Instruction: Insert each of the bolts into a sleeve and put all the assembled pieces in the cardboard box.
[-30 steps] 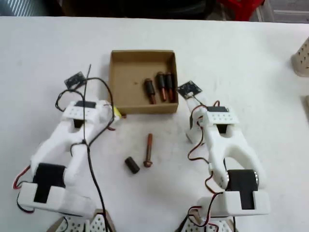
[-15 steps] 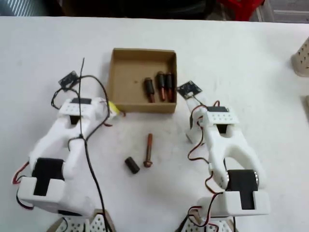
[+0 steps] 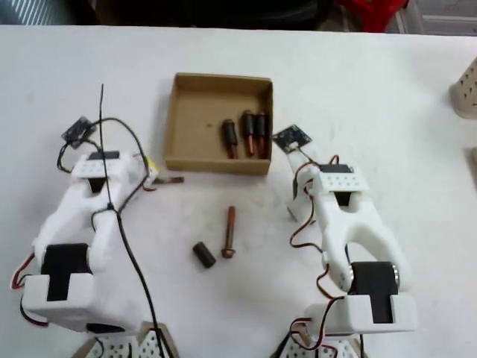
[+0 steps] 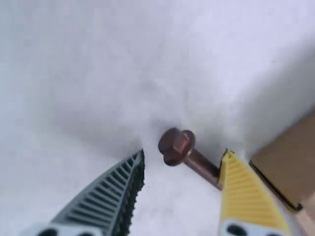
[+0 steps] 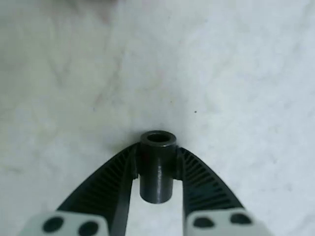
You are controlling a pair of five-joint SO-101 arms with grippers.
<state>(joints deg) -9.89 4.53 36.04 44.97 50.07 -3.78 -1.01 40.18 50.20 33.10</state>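
Left gripper [image 4: 183, 153] gapes around a bolt [image 4: 176, 146] lying on the table [image 4: 98, 73] by the cardboard box [image 4: 288, 167]; right gripper [image 5: 157, 148] clamps a black sleeve [image 5: 157, 169].

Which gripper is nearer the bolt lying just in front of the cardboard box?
Left. The left gripper straddles that bolt, the head lying between its open jaws. The right gripper, shut on a sleeve, sits beyond the cardboard box's opposite front corner.
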